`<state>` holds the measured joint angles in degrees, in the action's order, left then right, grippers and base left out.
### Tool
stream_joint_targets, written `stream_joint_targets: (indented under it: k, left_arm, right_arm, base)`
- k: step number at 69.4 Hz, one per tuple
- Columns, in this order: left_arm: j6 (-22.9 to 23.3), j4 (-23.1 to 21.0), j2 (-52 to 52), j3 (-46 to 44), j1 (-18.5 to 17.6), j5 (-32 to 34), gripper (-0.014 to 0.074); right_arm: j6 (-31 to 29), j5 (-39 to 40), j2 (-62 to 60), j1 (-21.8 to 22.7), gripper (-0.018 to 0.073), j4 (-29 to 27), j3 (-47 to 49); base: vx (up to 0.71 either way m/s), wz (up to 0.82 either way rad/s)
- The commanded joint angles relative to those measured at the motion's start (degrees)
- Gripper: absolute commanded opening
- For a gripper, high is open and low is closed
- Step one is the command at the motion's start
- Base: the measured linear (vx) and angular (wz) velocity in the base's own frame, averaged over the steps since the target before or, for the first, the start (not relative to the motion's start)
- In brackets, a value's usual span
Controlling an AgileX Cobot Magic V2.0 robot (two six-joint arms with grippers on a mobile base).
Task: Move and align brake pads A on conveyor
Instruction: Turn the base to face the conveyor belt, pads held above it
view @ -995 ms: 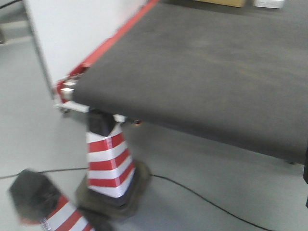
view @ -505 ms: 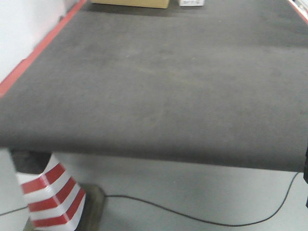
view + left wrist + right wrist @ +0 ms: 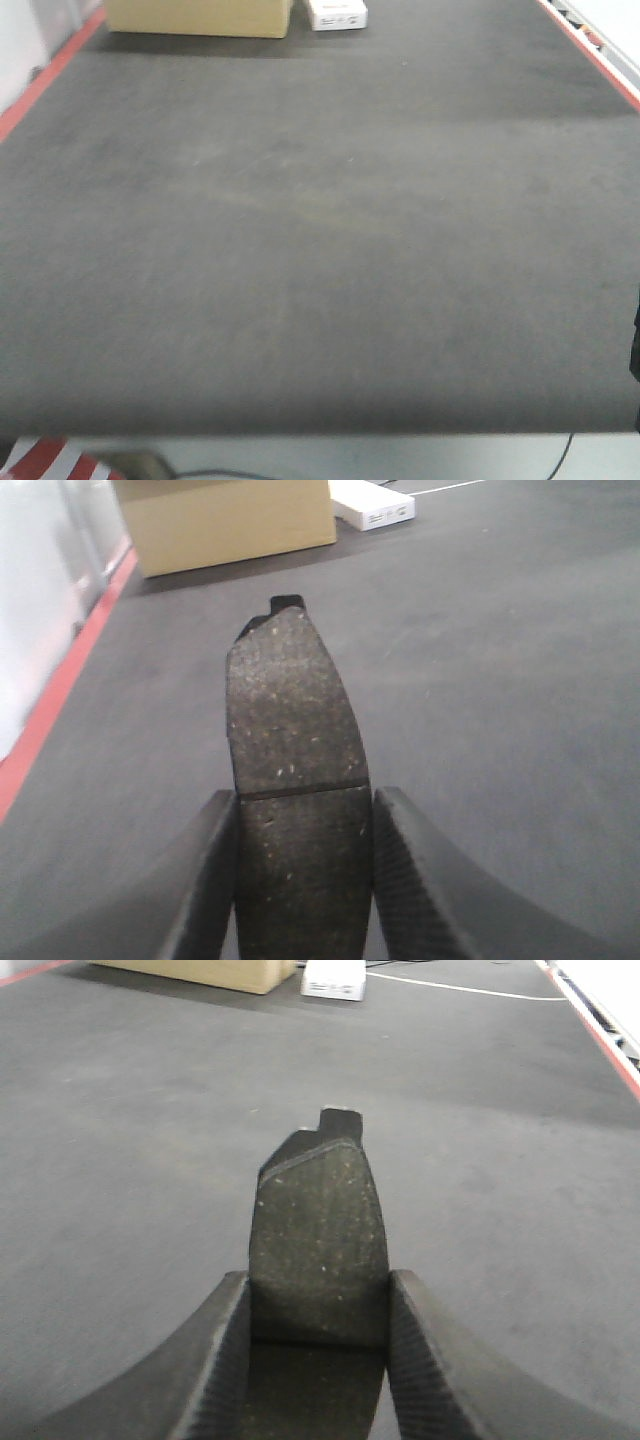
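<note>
Left gripper (image 3: pixel 302 880) clamping brake pad (image 3: pixel 292 780), above conveyor (image 3: pixel 500 660)

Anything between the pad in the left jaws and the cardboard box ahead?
Nothing: the left wrist view shows only bare conveyor belt between the brake pad and the cardboard box.

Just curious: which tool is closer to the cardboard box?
Left. The left tool has the cardboard box ahead, slightly leftward; the right tool has it farther off, ahead to its left.
</note>
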<state>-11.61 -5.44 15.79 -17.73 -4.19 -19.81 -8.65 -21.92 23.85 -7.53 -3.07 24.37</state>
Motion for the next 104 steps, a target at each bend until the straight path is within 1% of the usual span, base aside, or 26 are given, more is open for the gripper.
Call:
stream_joint_targets:
  k: [1,34,95,104]
  left_arm:
    - [0.1,-0.6,0.2,-1.8,-0.4,5.6,0.0183]
    - [0.1,-0.6,0.2,-1.8,-0.4,5.6,0.0183]
    - [0.1,-0.6,0.2,-1.8,-0.4,5.9,0.0183]
    - [0.1,-0.6,0.2,-1.8,-0.4,7.7,0.0183]
  right_arm:
    - [-0.5,5.6,0.4,0.1,0.0097,-0.1,1.8]
    - [-0.5,5.6,0.4,0.1,0.0097,-0.1,1.8]
    - [-0.5,5.6,0.4,0.1,0.0097,-0.1,1.8]
    - [-0.5,5.6,0.4,0.1,0.0097,-0.1,1.8]
  base:
    - [0.25,-0.2]
    - [0.15,-0.06]
    - [0.02,0.03]
    - [0.0,0.0]
